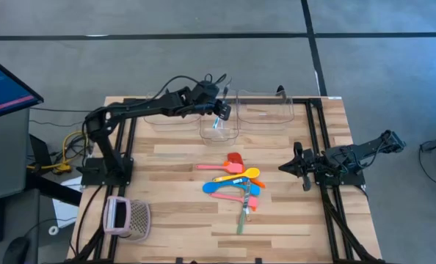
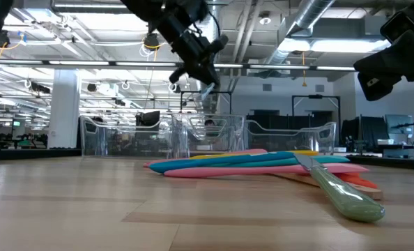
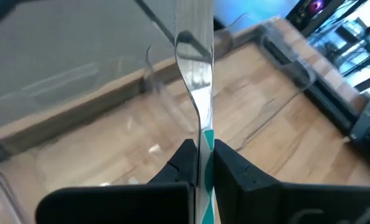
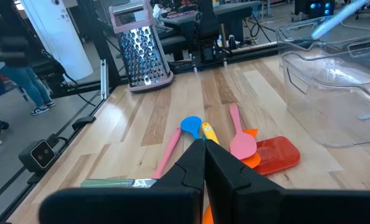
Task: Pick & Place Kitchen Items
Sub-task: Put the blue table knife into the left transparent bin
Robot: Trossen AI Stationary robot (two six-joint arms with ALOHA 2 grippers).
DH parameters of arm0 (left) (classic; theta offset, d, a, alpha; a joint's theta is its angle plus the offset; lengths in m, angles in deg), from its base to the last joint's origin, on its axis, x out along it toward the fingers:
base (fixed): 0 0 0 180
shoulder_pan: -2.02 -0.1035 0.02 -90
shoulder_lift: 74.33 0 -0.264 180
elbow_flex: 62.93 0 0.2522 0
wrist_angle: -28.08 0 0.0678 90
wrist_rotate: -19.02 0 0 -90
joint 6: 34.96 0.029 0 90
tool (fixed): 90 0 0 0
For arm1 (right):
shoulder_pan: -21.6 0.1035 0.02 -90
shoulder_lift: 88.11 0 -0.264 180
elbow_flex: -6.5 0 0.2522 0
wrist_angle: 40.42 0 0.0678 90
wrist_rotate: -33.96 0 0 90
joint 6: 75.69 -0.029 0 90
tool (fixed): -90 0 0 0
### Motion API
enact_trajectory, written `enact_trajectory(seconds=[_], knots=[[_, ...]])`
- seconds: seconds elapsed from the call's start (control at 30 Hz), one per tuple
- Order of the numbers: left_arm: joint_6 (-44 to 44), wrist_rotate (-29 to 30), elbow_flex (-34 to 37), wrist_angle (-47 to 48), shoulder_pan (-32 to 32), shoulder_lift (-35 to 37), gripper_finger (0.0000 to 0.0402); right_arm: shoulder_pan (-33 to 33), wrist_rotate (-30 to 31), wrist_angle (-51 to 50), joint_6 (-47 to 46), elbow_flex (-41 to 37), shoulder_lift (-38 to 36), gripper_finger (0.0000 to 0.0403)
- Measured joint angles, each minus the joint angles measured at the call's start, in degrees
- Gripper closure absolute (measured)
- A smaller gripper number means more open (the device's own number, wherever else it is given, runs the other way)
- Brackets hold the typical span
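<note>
Left gripper (image 1: 219,111), pinching a teal-handled knife (image 3: 196,87), hangs over the middle clear bin (image 1: 218,130). Right gripper (image 1: 285,167), fingers pressed together, hovers beside the utensil pile (image 1: 236,183) at mid-bench (image 1: 174,158). No legible writing.

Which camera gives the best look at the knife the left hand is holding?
The left wrist view: the knife stands tall in the frame, its teal handle clamped in the left hand above a clear bin. The high view shows only a small speck of it, the low view a thin sliver, the right wrist view a blurred streak.
</note>
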Motion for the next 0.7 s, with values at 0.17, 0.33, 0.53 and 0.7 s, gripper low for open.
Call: enact_trajectory(seconds=[0.17, 0.33, 0.53, 0.7], knots=[[-1.4, -3.6, 0.0, -0.3, -1.5, -4.3, 0.0396, 0.0, 0.0, 0.0, 0.0, 0.0, 0.0, 0.0400], [-2.7, -3.9, 0.0, -0.5, -2.3, -7.0, 0.0396, 0.0, 0.0, 0.0, 0.0, 0.0, 0.0, 0.0400], [-3.0, -5.6, 0.0, -0.6, -2.7, -8.5, 0.0396, 0.0, 0.0, 0.0, 0.5, 0.0, 0.0, 0.0400], [-2.9, -5.6, 0.0, -0.4, -2.7, -9.1, 0.0396, 0.0, 0.0, 0.0, 1.0, 0.0, 0.0, 0.0400]])
